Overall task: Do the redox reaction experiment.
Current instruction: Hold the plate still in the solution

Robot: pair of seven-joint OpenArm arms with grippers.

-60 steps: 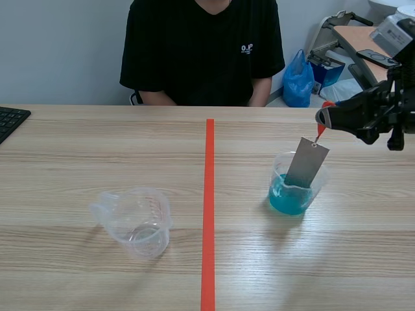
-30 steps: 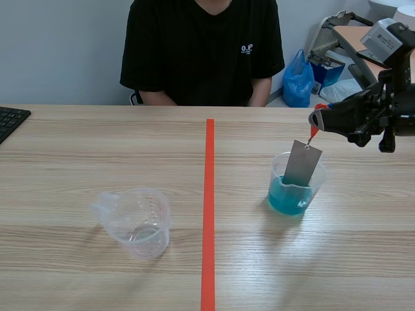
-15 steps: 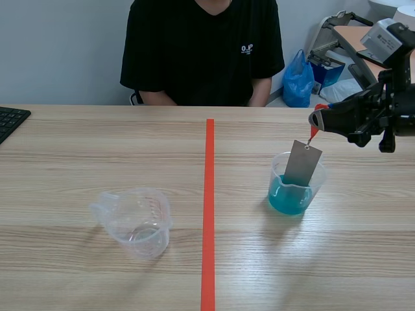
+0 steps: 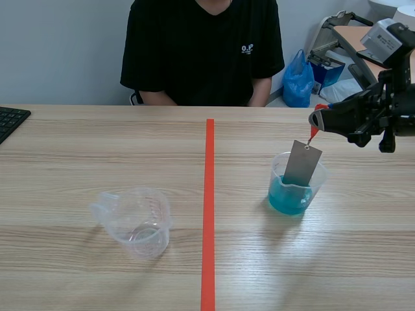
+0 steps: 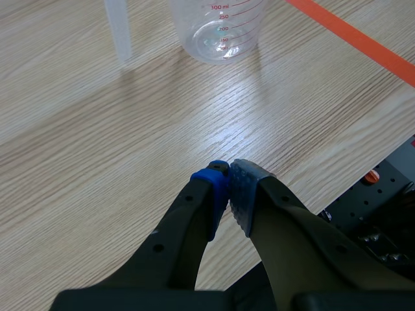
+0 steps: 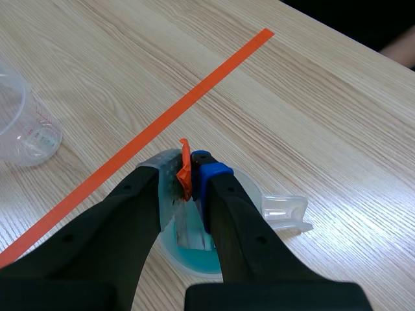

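Scene view, right gripper (image 4: 316, 119) pinching red tab (image 4: 314, 133), plate (image 4: 303, 164) (grey) in beaker (image 4: 279, 197)

bright, even overhead light, soft faint shadows, a pale glare patch on the table (image 5: 224, 136).

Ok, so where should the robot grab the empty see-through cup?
Probably by its handle, the flat tab sticking out from the rim of the empty cup on the side away from the orange tape line. The cup stands upright, so the left gripper, shut now, could open and come in level from that side.
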